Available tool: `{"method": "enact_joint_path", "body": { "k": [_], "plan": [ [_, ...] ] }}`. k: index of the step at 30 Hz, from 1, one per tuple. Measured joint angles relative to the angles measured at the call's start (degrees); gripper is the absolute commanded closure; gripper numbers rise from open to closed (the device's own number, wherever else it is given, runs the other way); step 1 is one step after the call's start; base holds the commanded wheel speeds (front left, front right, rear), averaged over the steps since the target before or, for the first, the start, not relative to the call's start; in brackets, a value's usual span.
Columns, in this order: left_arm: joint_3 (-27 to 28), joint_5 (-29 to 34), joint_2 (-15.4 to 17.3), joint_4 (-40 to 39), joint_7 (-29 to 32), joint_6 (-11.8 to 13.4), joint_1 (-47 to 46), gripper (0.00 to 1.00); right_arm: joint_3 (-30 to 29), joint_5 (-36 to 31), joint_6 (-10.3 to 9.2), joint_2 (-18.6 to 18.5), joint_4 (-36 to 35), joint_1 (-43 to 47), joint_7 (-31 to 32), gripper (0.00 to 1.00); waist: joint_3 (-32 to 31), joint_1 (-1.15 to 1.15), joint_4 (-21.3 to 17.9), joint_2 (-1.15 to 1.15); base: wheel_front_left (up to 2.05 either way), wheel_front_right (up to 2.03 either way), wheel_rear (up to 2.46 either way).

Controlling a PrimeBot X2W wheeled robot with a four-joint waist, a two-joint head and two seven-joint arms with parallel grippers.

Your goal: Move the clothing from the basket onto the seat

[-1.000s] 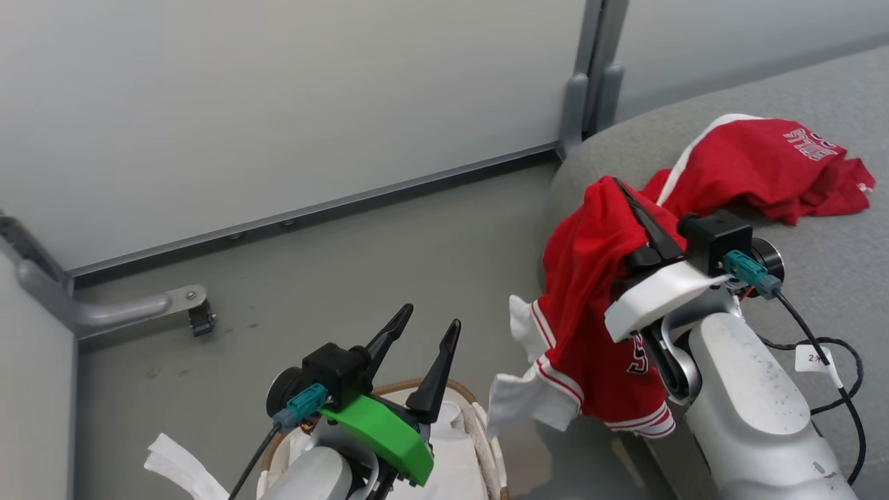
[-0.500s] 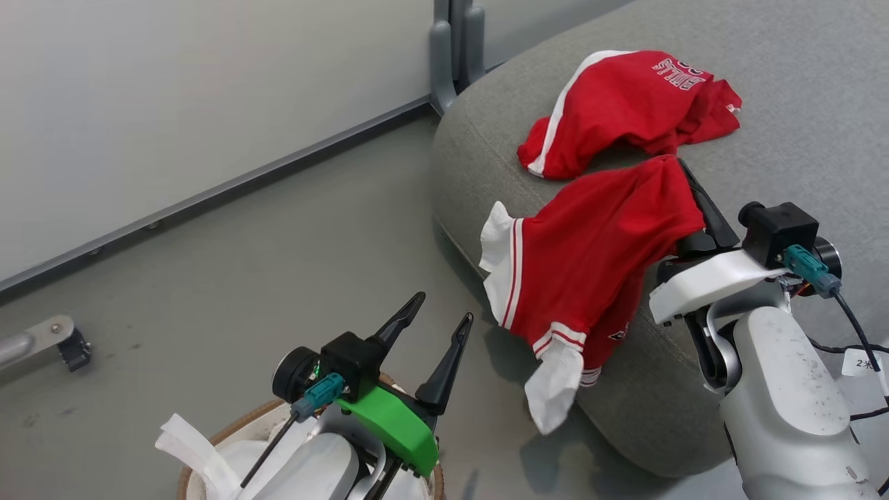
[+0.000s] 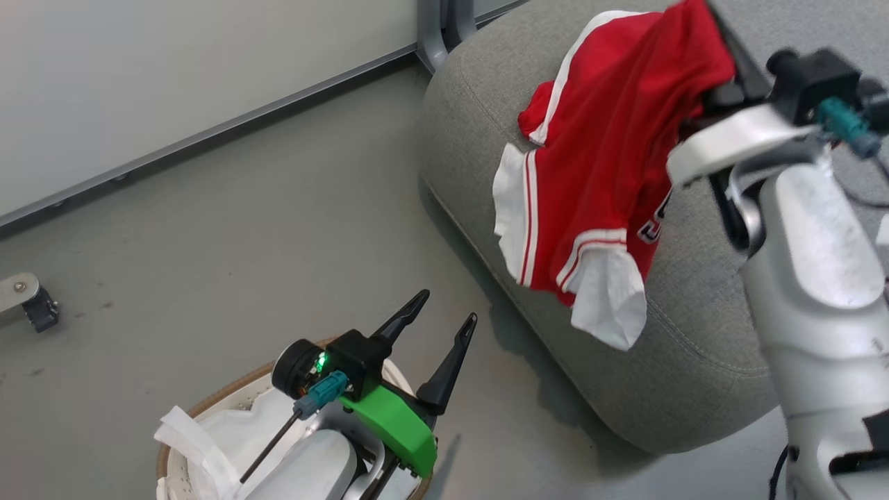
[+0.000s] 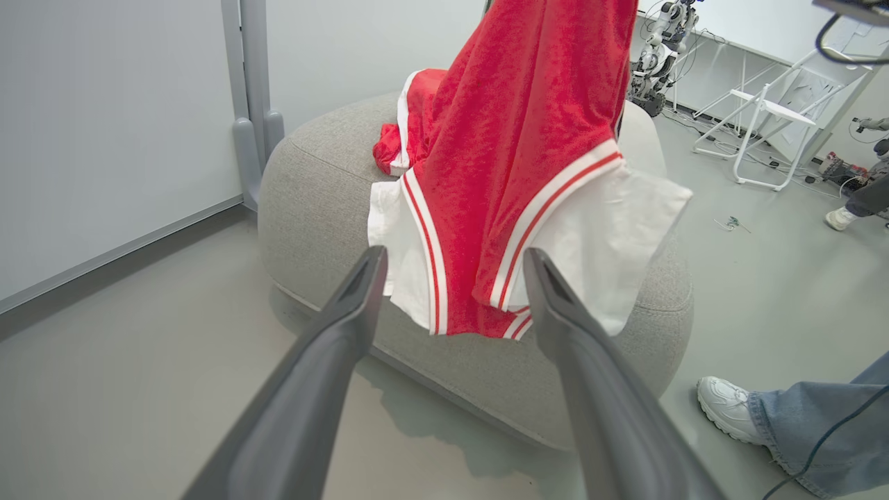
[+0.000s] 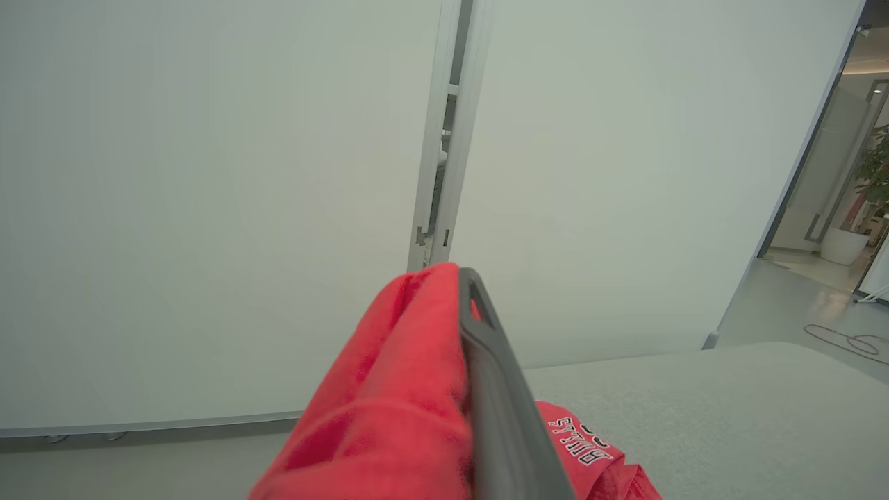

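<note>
Right gripper [image 5: 462, 292] of mine clamps a red garment [image 3: 611, 139], maybe the shorts, hanging over the left edge of the seat [image 3: 694, 347]. Left gripper [image 3: 448, 306], fingers apart, hovers over the basket [image 3: 208, 410]; another red piece [image 5: 597, 458] lies on the seat.

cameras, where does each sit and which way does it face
head view: high, looking down at floor, basket, seat; shows left pincer open, right pincer shut on red garment.
left wrist view: above the basket, facing the seat; own two fingers.
right wrist view: over the seat, facing the wall; one own finger.
shared: all three show that garment.
</note>
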Motion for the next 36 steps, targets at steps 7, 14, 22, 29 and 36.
{"method": "enact_joint_path", "body": {
  "k": [7, 14, 22, 29, 36],
  "plan": [
    [-0.9, 0.4, 0.6, -1.3, 1.3, 0.1, -1.1, 0.00, -2.7, -2.0, 0.00, -7.0, 4.3, -20.9, 3.9, 1.00, 2.6, 0.00, 2.9, 0.00, 0.00, 0.00, 0.00],
    [-3.0, 1.2, 0.7, -2.7, 2.9, 0.2, -3.3, 0.00, -4.6, -7.5, 0.00, -21.5, 12.9, -36.5, 5.9, 1.00, 5.1, 0.00, 7.3, 0.00, 0.00, 0.00, 0.00],
    [-3.1, 1.5, 1.2, -4.8, 4.6, 0.5, -5.5, 0.00, -13.5, -7.2, 0.00, -26.8, 25.9, -30.9, 2.0, 1.00, 9.6, 0.00, 11.0, 0.00, 0.00, 0.00, 0.00],
    [-2.9, 1.9, 3.5, -7.3, 6.9, 1.6, -6.2, 0.00, -20.5, -9.2, 0.00, -22.0, 34.7, -19.5, -0.7, 1.00, 13.7, 0.01, 12.0, 0.00, 0.00, 0.00, 0.00],
    [-2.8, 1.8, 5.9, -10.0, 9.6, 2.7, -5.5, 0.00, -22.3, -11.7, 0.00, -15.6, 33.9, -12.7, -1.1, 0.96, 14.8, 0.00, 10.3, 0.00, 0.00, 0.00, 0.00]
  ]
}}
